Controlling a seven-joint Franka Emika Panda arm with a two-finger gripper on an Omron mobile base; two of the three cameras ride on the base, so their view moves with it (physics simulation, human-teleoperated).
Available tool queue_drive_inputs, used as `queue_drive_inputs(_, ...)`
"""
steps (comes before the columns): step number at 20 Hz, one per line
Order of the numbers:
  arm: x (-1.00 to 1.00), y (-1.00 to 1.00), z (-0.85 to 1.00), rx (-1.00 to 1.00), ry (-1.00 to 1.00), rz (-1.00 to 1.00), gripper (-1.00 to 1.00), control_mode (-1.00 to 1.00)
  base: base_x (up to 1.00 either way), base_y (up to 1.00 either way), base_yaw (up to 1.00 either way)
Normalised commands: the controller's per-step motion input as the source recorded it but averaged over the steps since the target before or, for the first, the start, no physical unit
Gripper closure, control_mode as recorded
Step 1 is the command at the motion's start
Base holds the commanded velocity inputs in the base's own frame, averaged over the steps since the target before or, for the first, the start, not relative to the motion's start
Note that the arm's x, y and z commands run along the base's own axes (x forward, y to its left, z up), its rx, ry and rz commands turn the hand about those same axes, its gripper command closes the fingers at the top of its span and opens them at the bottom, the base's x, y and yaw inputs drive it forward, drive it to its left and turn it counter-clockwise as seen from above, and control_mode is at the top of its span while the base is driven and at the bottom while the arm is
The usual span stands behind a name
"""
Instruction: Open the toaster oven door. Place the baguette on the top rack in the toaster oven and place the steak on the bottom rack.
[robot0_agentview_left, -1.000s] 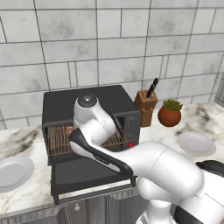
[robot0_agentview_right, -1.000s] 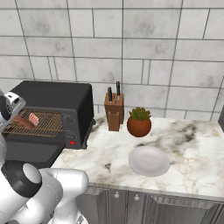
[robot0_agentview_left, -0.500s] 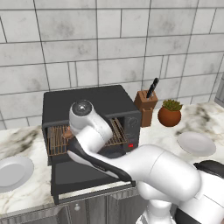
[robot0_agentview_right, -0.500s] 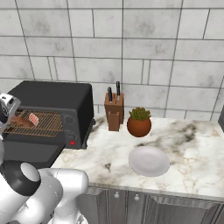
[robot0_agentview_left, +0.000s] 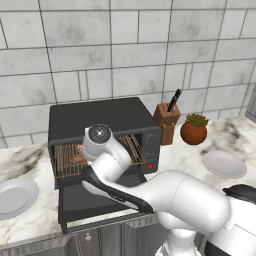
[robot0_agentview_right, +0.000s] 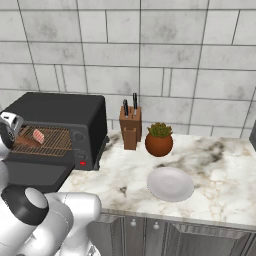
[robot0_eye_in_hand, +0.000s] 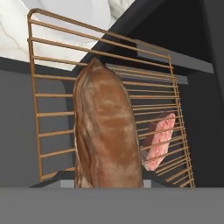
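In the left base view the toaster oven (robot0_agentview_left: 107, 120) sits centre-left, its door (robot0_agentview_left: 90, 200) dropped open below it. A knife block (robot0_agentview_left: 166, 122), a potted plant (robot0_agentview_left: 194, 130) and a plate (robot0_agentview_left: 225, 164) follow rightward. In the hand view the baguette (robot0_eye_in_hand: 106, 131) lies on a rack (robot0_eye_in_hand: 48, 113), the steak (robot0_eye_in_hand: 158, 141) beneath, lower right.

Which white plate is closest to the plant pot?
The plate on the right side of the counter, just in front of the plant pot. The other plate lies far off, left of the toaster oven.
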Motion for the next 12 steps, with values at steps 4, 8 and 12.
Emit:
queue_drive_inputs(4, 0.07, 0.00, -0.09, 0.00, 0.00, 0.02, 1.00, -1.00, 0.00, 0.00, 0.00)
queue_drive_inputs(8, 0.14, 0.04, -0.02, 0.00, 0.00, 0.00, 1.00, -1.00, 0.00, 0.00, 0.00)
queue_drive_inputs(12, 0.14, 0.07, 0.00, 0.00, 0.00, 0.00, 1.00, -1.00, 0.00, 0.00, 0.00)
